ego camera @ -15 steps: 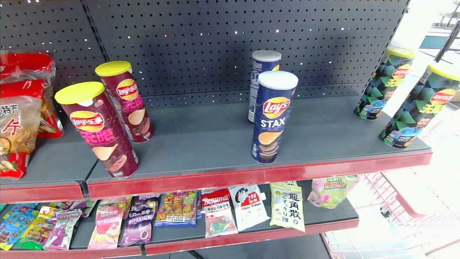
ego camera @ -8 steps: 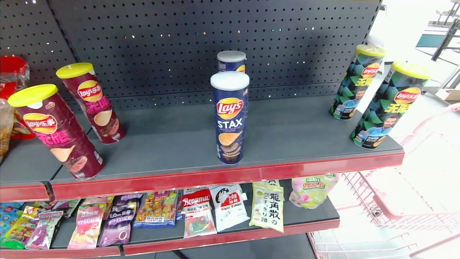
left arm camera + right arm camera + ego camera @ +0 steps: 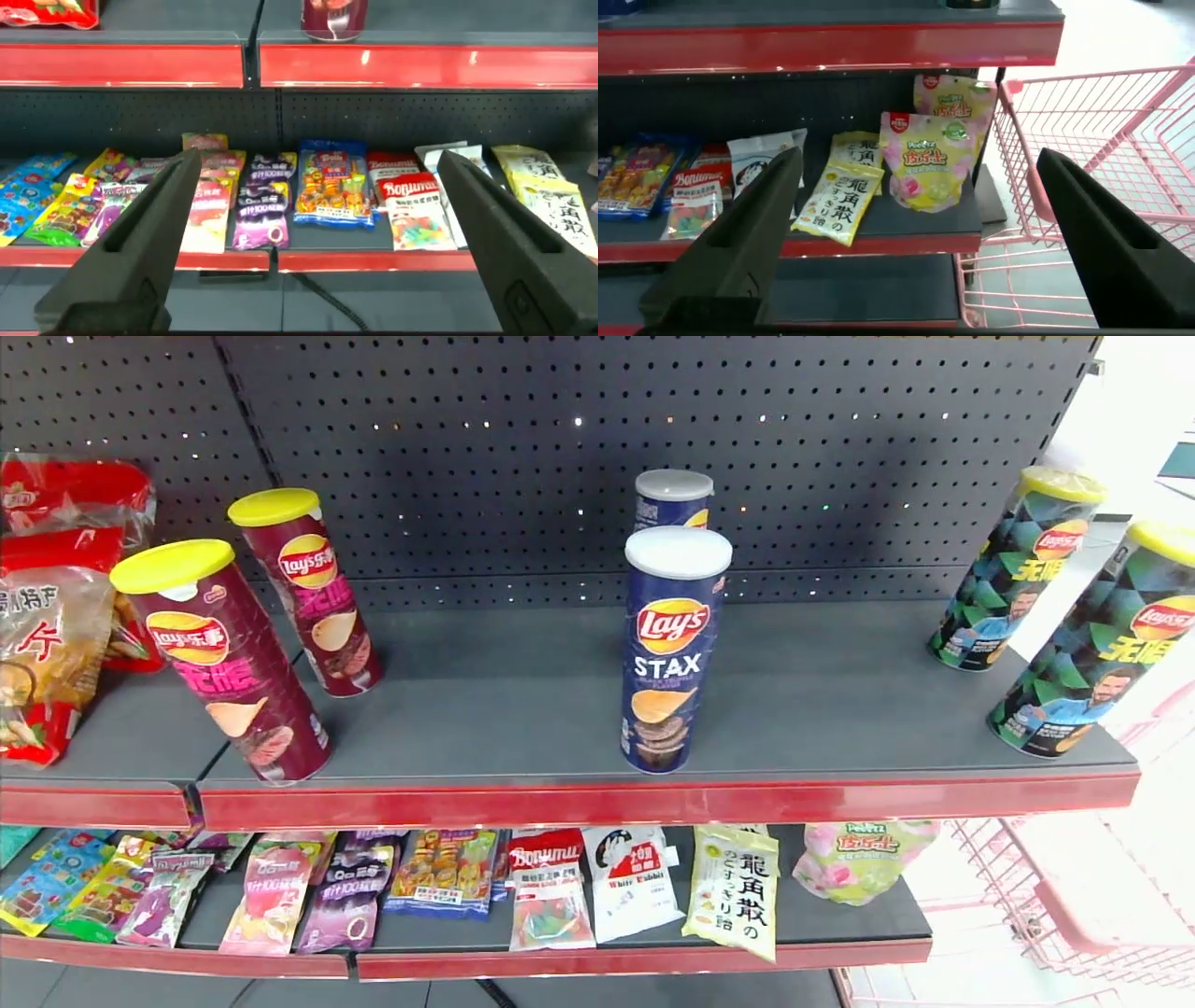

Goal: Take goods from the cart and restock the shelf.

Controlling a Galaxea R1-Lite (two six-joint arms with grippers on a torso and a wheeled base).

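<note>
Two grippers to start from, both spread wide and holding nothing: left gripper [image 3: 318, 159] facing the lower shelf [image 3: 374, 261] and its row of flat packets [image 3: 327, 182], right gripper [image 3: 917, 154] facing that shelf's end, with the pink wire cart [image 3: 1120, 177] just beside it.

Over the last second, nothing but a swing of the head view: toward three o'clock, then back toward nine. Carries every can and packet across together, so reads as camera motion, not as goods moved. Means no restocking done in that time; with both grippers empty, probably leaves a pick from the cart as the next step. Places the cart at five o'clock in the head view, past the end of the top shelf [image 3: 653, 803]; cannot tell what lies in it.

On the top shelf, six standing cans in three pairs: two maroon cans [image 3: 233, 672] at nine o'clock, two blue cans [image 3: 665, 663] at the middle, one right behind the other, two green-patterned cans [image 3: 1094, 644] at three o'clock. Between the pairs, wide bare stretches, likely room for new stock. At the far nine o'clock edge, red snack bags [image 3: 56, 607], too overlapped to count. Below, at six o'clock, roughly a dozen flat packets, overlapping, and two pink-and-green pouches [image 3: 934, 173] nearest the cart.
</note>
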